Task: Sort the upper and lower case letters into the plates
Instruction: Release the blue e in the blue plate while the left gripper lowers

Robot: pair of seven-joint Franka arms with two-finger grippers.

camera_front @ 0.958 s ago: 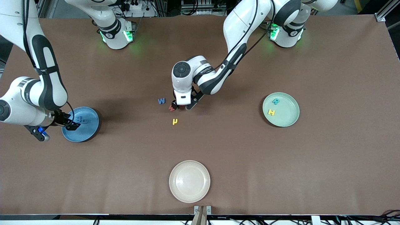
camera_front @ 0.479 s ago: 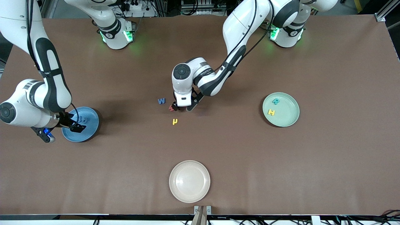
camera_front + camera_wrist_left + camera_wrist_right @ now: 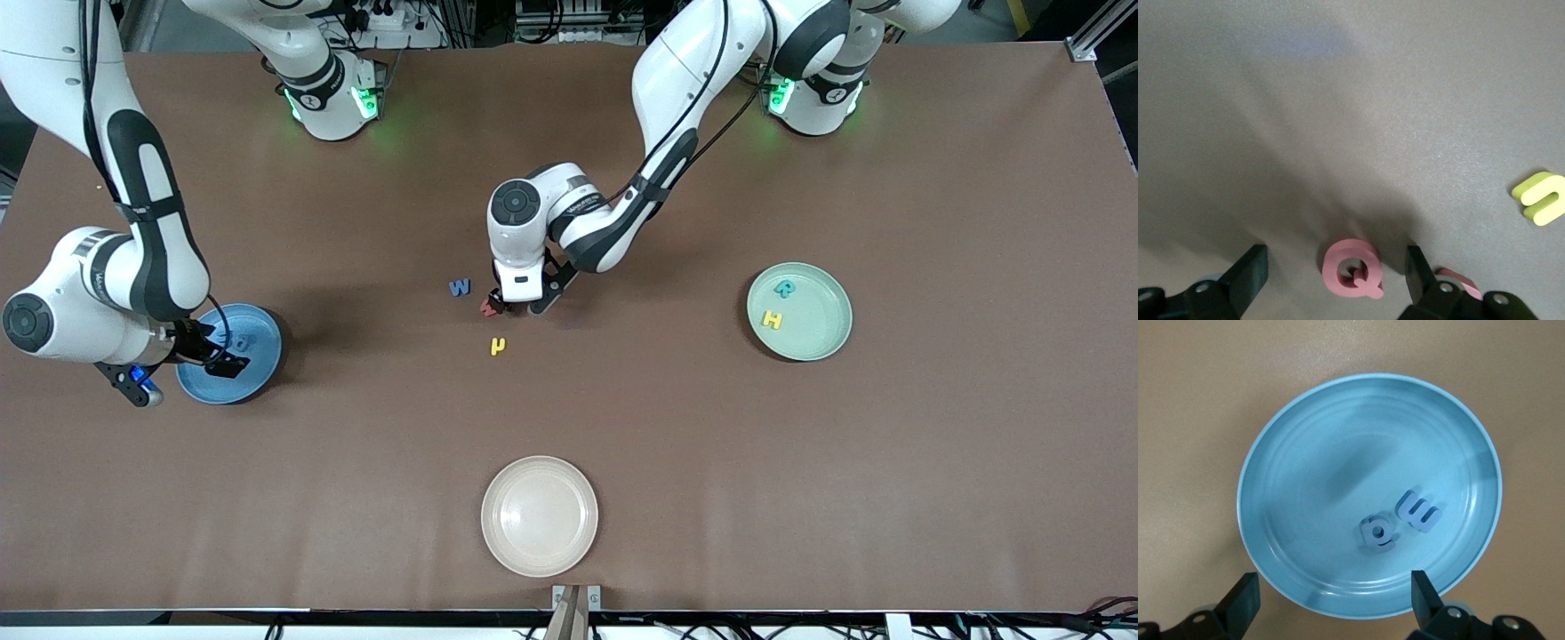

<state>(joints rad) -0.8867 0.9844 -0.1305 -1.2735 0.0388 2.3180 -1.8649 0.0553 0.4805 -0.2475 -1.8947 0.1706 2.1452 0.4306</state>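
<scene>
My left gripper (image 3: pixel 1335 261) is down at the table's middle, open, with the red Q (image 3: pixel 1353 269) lying flat between its fingers (image 3: pixel 1248 277) and touching neither. A second red letter (image 3: pixel 1459 280) peeks out beside one finger. The yellow letter (image 3: pixel 498 346) and the blue W (image 3: pixel 459 287) lie close by on the table. The mint green plate (image 3: pixel 831 331) holds the teal R (image 3: pixel 783 288) and the yellow H (image 3: pixel 772 318). My right gripper (image 3: pixel 1333 600) hangs open over the blue plate's (image 3: pixel 1311 467) rim; the blue e (image 3: pixel 1378 533) and m (image 3: pixel 1418 510) lie in that plate.
A cream-white plate (image 3: pixel 540 516) sits near the front camera's edge of the table. The blue plate (image 3: pixel 264 342) is at the right arm's end and the mint plate on the left arm's side, with bare brown table between.
The right arm's hand has shifted slightly over the blue plate and now partly hides its letters in the front view. The left gripper stays low around the red Q.
</scene>
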